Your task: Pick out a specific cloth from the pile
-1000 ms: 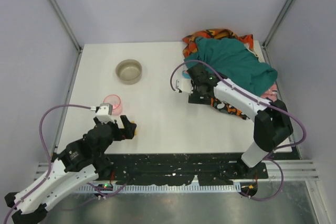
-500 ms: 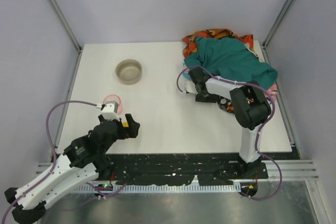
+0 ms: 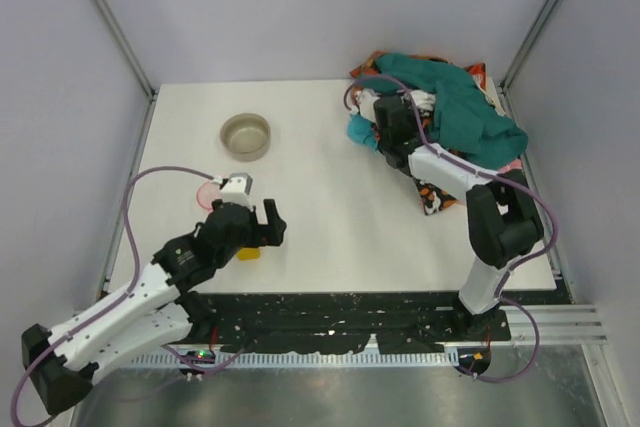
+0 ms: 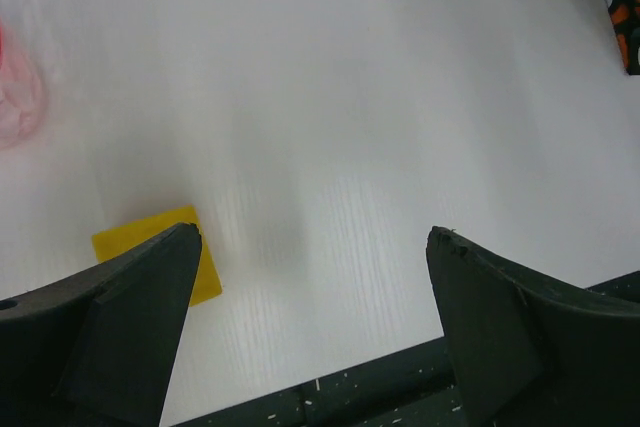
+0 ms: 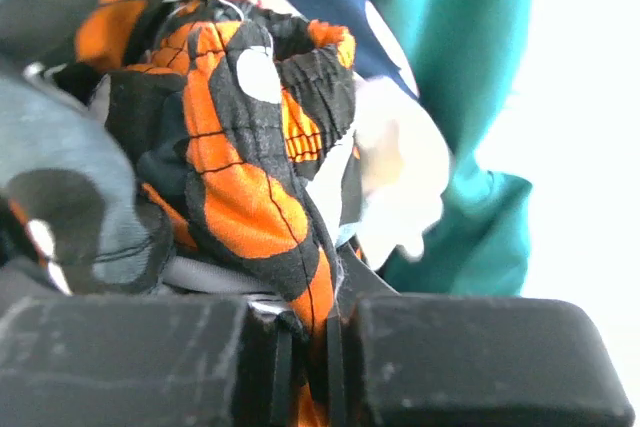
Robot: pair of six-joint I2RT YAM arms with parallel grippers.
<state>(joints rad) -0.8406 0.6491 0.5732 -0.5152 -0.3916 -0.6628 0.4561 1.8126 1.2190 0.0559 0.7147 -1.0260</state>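
The pile (image 3: pixel 455 122) lies at the far right of the table, with a dark teal cloth (image 3: pixel 478 117) on top. A patch of the turquoise-blue cloth (image 3: pixel 357 131) shows at the pile's left edge, just left of my right gripper (image 3: pixel 392 127). In the right wrist view that gripper (image 5: pixel 310 342) is shut on a fold of orange-and-black patterned fabric (image 5: pixel 240 177), with a white piece (image 5: pixel 400 172) and the teal cloth (image 5: pixel 455 57) behind it. My left gripper (image 3: pixel 258 229) hangs open over bare table (image 4: pixel 330 97), nothing between its fingers (image 4: pixel 150 307).
A tan bowl (image 3: pixel 245 135) stands at the far middle left. A pink cup (image 3: pixel 210 194) and a flat yellow square (image 4: pixel 160 247) sit beside my left gripper. Black-and-orange fabric (image 3: pixel 437 199) trails on the table under the right arm. The table's dark front edge (image 4: pixel 380 387) is close.
My right gripper has shut on pile fabric and moved toward the far side, bunching the teal cloth and uncovering more turquoise. My left arm has swung right, past the pink cup.
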